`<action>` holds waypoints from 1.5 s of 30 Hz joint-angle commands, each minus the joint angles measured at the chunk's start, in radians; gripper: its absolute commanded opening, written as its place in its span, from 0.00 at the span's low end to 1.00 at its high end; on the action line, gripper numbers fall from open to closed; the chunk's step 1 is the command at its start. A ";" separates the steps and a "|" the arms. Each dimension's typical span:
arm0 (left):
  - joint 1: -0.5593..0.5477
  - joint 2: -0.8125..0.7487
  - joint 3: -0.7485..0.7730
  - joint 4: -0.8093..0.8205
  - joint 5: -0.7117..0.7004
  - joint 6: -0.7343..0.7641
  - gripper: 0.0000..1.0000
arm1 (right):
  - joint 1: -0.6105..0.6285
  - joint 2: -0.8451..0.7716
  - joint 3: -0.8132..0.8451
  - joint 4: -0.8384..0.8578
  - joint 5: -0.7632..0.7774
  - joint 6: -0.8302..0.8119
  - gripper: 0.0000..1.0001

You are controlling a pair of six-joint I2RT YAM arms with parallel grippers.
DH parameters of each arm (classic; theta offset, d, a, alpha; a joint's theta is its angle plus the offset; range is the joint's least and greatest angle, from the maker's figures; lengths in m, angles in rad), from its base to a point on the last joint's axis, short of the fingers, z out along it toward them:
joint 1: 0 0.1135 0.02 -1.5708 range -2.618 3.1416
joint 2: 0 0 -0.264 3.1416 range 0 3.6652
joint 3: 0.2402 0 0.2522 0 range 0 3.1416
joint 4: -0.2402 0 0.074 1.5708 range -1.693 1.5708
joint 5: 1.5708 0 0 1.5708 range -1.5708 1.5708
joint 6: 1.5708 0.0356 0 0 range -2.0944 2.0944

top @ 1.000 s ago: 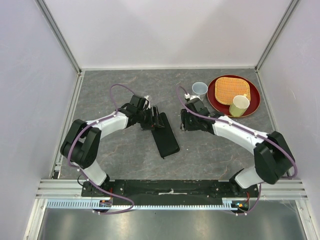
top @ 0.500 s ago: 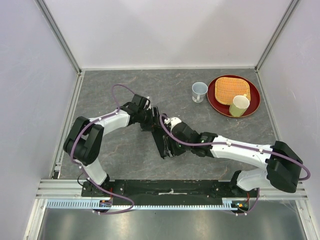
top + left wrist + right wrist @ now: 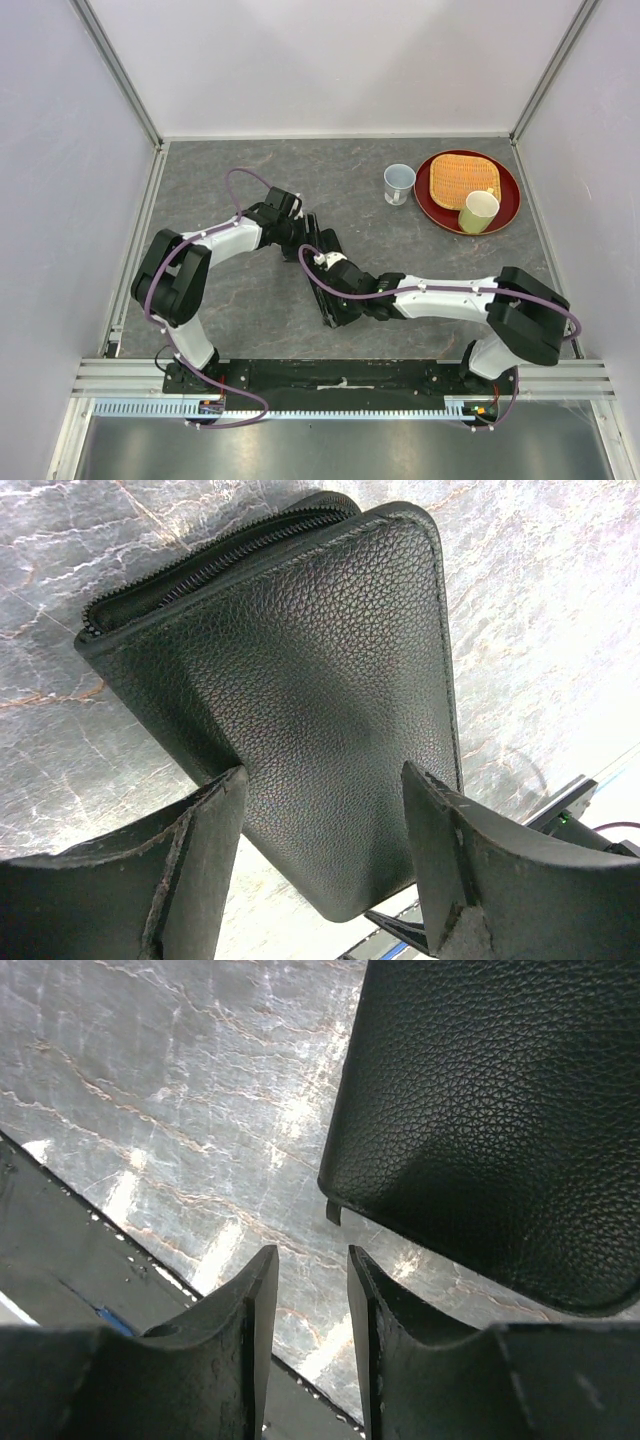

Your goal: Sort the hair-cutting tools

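**Both arms are working at the black case; no tools are showing**

Nothing legible is showing on the case [image 3: 330, 710]. Its pebbled black face is showing in both wrist views without any readable lettering or mark. A line of zip teeth [image 3: 220, 555] is running along its far edge.

The left gripper [image 3: 325, 780] is sitting at the case's far end with its fingers [image 3: 205, 850] spread wide and nothing between them. The case's face is passing beneath both tips, and whether they are pressing on it cannot be told.

The right gripper [image 3: 311, 1260] is hanging just off the case's [image 3: 490, 1100] near corner. Its fingers [image 3: 250, 1330] are standing a narrow gap apart and holding nothing, with only the grey marbled table [image 3: 180, 1110] showing through the gap. A small dark tab [image 3: 333, 1212] is sticking out at that corner; what it is cannot be made out.

From above, the right gripper [image 3: 338, 300] and its wrist are covering the near half of the case [image 3: 323, 247], and the left gripper [image 3: 303, 232] is hiding part of its far end. In the right wrist view the frame edges are cutting the case off.

The hair-cutting tools are not showing in any view.

Beyond the case to the right, well apart from it, a clear cup [image 3: 399, 183] is standing beside a red plate [image 3: 505, 205]. The plate is carrying a woven mat [image 3: 463, 178] and a pale cup [image 3: 479, 211].
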 commanded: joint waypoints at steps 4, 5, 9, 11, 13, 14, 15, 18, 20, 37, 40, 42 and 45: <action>-0.001 0.091 -0.037 -0.096 -0.062 0.019 0.72 | 0.006 0.085 0.016 0.103 0.001 0.038 0.39; -0.001 0.091 -0.037 -0.095 -0.062 0.018 0.72 | 0.006 0.092 0.018 0.115 0.013 0.038 0.39; -0.001 0.097 -0.037 -0.093 -0.059 0.012 0.72 | 0.006 0.147 0.041 0.129 0.059 0.052 0.37; 0.001 0.100 -0.038 -0.092 -0.054 0.010 0.70 | 0.004 0.155 0.044 0.134 0.076 0.073 0.32; -0.001 0.100 -0.040 -0.092 -0.051 0.010 0.70 | 0.004 0.160 0.038 0.136 0.111 0.099 0.24; -0.001 0.097 -0.043 -0.089 -0.053 0.010 0.70 | 0.006 0.158 0.033 0.136 0.122 0.131 0.23; -0.001 0.095 -0.048 -0.081 -0.053 0.009 0.70 | 0.004 0.158 0.028 0.136 0.140 0.147 0.20; 0.001 0.082 -0.063 -0.063 -0.054 0.009 0.70 | 0.006 0.155 0.004 0.140 0.191 0.203 0.04; -0.001 0.065 -0.080 -0.040 -0.059 0.007 0.71 | 0.006 0.154 -0.004 0.142 0.208 0.205 0.00; -0.001 -0.104 -0.267 0.069 -0.091 -0.016 0.87 | 0.004 0.088 0.091 0.123 0.185 0.107 0.00; -0.009 -0.135 -0.307 0.083 -0.106 -0.034 0.88 | 0.006 0.083 0.090 0.151 0.161 0.119 0.00; -0.024 -0.174 -0.336 0.104 -0.129 -0.068 0.89 | 0.006 0.080 0.087 0.189 0.132 0.127 0.00; -0.047 -0.217 -0.391 0.181 -0.154 -0.105 0.90 | 0.006 0.080 0.103 0.218 0.095 0.132 0.00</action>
